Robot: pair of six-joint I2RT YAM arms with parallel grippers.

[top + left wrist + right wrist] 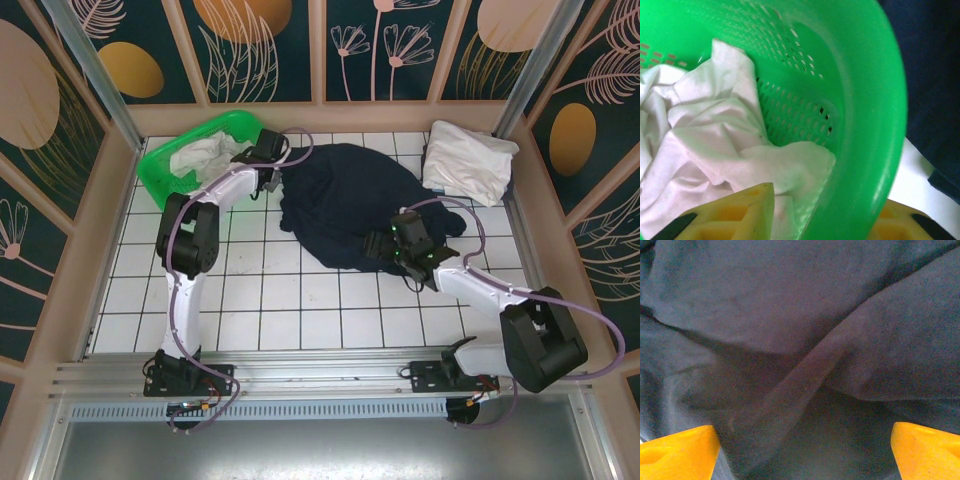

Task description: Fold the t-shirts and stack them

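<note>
The right gripper (802, 447), wide apart over the navy t-shirt (350, 205) on the bench (300, 310), should pinch only one edge layer; the left gripper (830, 210) straddles the green basket (875, 125) rim, clamped or not I cannot tell.

The bottom edge cuts off my left fingers (735, 215); the rim of the green basket (880, 150) stands between them, and whether they pinch it I cannot tell.

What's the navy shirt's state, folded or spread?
Spread but rumpled, not folded: the navy t-shirt lies as an irregular patch on the tiled table, loose overlapping creases in the right wrist view.
</note>
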